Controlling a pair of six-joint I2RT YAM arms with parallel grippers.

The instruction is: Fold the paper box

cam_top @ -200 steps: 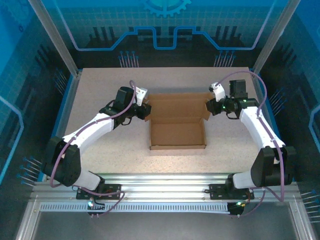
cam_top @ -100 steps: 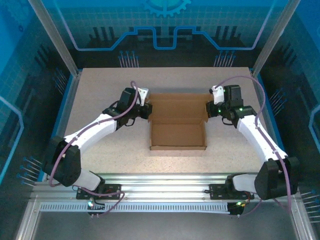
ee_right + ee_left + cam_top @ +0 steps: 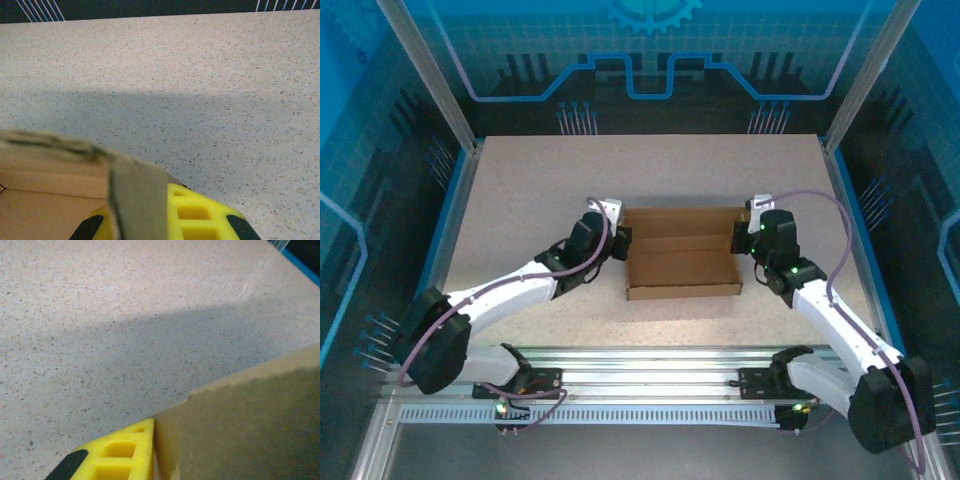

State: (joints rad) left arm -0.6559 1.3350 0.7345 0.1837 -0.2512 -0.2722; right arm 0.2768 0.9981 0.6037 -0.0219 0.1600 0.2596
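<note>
Brown cardboard paper box point(image 3: 682, 262), open-topped, on the speckled table point(image 3: 540, 190), with a gripper at each end wall.
Left gripper point(image 3: 618, 240) meets the box's left wall, where the left yellow pad point(image 3: 122, 452) touches a rough-cut edge. Right gripper point(image 3: 744, 235) meets the box's right wall, with a flap lying across the right yellow pad point(image 3: 200, 215). The left gripper's opposing finger is hidden, so its closure cannot be told; the right gripper is nearly closed. Bare table lies beyond the box's far edge and to both sides of it.

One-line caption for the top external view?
Left claw and right claw at opposite sides of the open-topped paper box.
</note>
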